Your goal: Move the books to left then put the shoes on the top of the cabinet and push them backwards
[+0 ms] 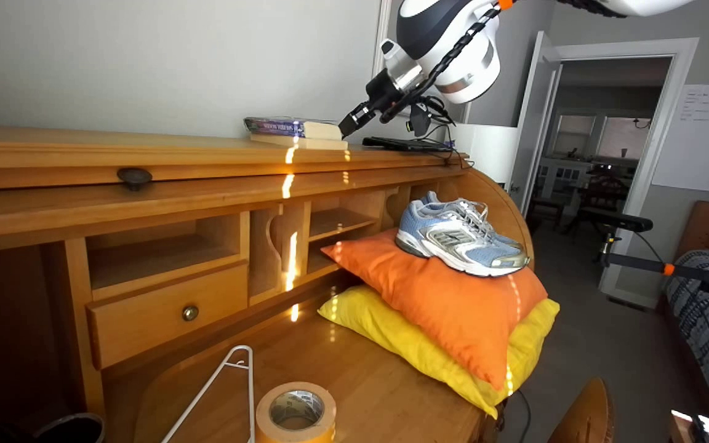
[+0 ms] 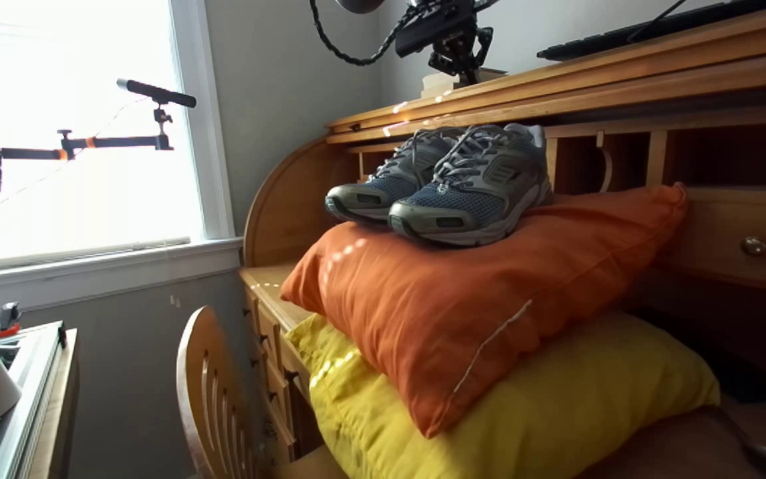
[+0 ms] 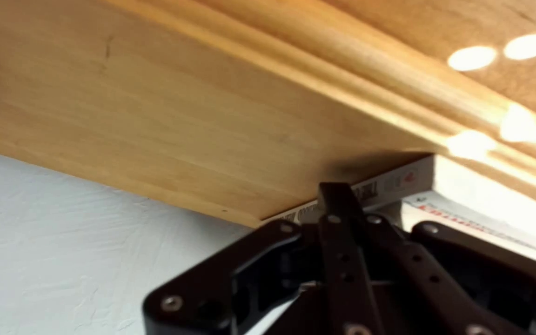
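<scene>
Pillow of orange cloth (image 1: 453, 307) lies on a yellow cloth pillow (image 1: 379, 323) on the lower bench (image 1: 385, 394) of the honey-brown wooden cabinet (image 1: 207, 194), in front of its open cubbies (image 1: 245, 237). The pair of grey, white and light-blue running sneakers (image 1: 459, 237) stands upright on the orange pillow. Note: a flat black device with loose cables (image 1: 407, 144) occupies the top ledge (image 1: 164, 144), on the opposite side of my gripper (image 1: 346, 128) from the flat stack of books (image 1: 296, 129), purple spine uppermost.

The gripper's jaws are together, tips beside the end of the stack; contact I cannot confirm. In an exterior view, the gripper blocks part of the stack; pale page edges (image 2: 439, 83) show. The white robot arm (image 1: 471, 67) is cut off at the top in both exterior views. On the bench, a white hanger (image 1: 207, 387) and a broad tan tape roll (image 1: 326, 415) are cut off below.

In the wrist view, the stack reaches close to the moulded front edge (image 3: 305, 74). Past the stack, away from the gripper, I have open ledge.
</scene>
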Robot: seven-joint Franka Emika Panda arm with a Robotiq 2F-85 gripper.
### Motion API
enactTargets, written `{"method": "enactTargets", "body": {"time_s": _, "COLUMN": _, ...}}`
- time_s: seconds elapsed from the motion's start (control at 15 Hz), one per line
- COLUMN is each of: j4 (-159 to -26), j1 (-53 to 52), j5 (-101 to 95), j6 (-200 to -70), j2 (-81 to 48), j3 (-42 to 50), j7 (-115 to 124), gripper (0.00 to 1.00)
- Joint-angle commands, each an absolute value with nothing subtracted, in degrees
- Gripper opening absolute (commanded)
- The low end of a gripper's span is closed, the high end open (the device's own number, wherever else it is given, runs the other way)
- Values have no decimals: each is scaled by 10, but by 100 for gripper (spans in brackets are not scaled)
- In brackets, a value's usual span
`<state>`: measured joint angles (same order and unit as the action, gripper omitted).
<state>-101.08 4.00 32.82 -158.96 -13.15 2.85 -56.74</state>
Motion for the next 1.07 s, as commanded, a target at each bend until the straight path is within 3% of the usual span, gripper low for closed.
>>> {"method": "enactTargets", "body": {"time_s": 0.0, "j4": -998, "j1": 44, "j5": 342, "j6": -1585, "j2": -151, "j3": 18, "j7": -587, "gripper": 0}}
{"method": "enactTargets", "body": {"time_s": 1.0, "j4": -957, "j1": 40, "j5": 319, "j6": -1583, "j2": -176, "j3": 21, "j7": -579, "gripper": 0}}
